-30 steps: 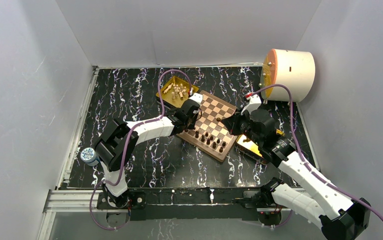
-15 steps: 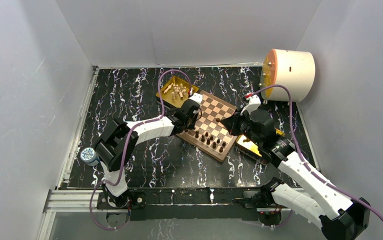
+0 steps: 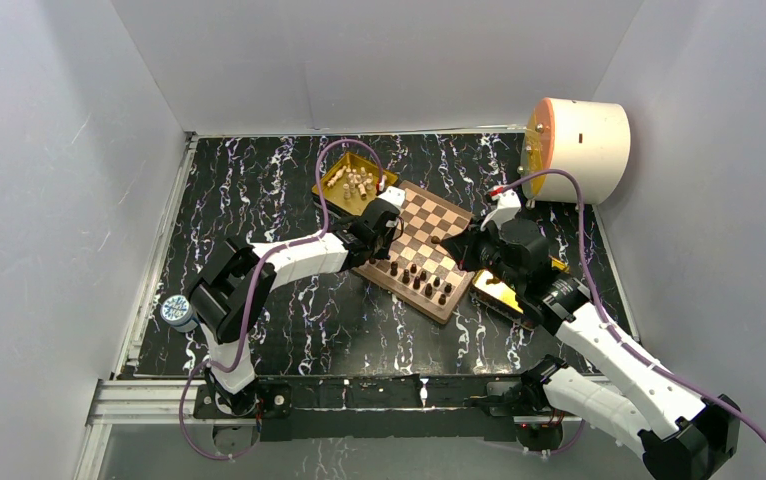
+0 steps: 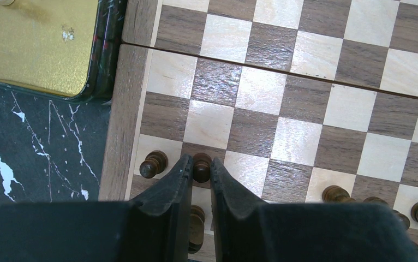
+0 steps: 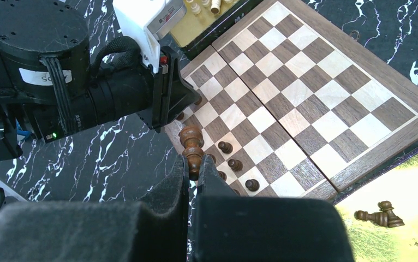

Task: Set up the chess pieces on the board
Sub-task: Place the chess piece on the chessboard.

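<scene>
Dark brown wood sits between the fingers of the left gripper point(image 4: 199, 165). The jaws stand nearly together, pinching the round head of a dark pawn point(image 4: 201, 167) that stands upright on the board point(image 4: 305, 109), one file in from the border. A second pawn point(image 4: 153, 162) stands just beside it at 9 o'clock, apart from the fingers. More dark pieces point(image 4: 335, 194) stand along the same edge at 3 o'clock.

The right gripper point(image 5: 194, 166) is fully closed on a tall dark piece point(image 5: 191, 143), clamped by its upper half with its base pointing to 12 o'clock. It hangs above the board's dark-piece side, with three pawns point(image 5: 235, 164) on the squares at 4 o'clock of it.

From above, the board sits tilted at the middle of the black marbled table point(image 3: 259, 190). A gold tray point(image 3: 331, 178) of cream pieces point(image 3: 361, 183) touches its corner at 10 o'clock. A second gold tray point(image 5: 414, 191) lies at the board's 4 o'clock and holds two dark pieces point(image 5: 380, 216) lying on their sides. A cream drum point(image 3: 584, 140) lies at 2 o'clock, well apart from the board.
</scene>
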